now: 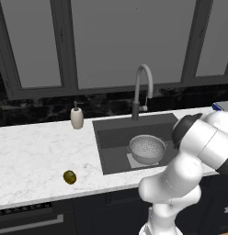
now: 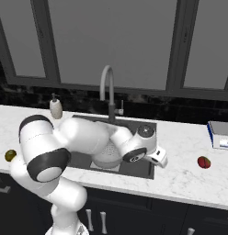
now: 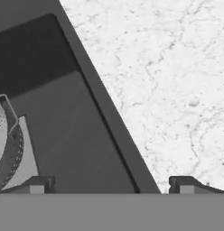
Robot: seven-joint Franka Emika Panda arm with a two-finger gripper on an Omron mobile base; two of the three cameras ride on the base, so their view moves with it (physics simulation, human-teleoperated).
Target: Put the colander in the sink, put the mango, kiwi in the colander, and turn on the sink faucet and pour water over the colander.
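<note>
While the colander [image 1: 147, 149] sits on the floor of the sink [image 1: 116, 153] at mid-frame in the left base view, under the faucet [image 1: 142, 88], the gripper [image 3: 111, 184] hangs empty with its jaws spread wide over the sink's edge. The kiwi [image 1: 70, 176] lies lower left on the counter [image 1: 37, 151]. In the right base view, the mango [image 2: 204, 162] rests at the right.

The white arm bends forward and low, elbow raised, its tool [image 3: 111, 185] pointing downward (jaws spread wide, empty).
</note>
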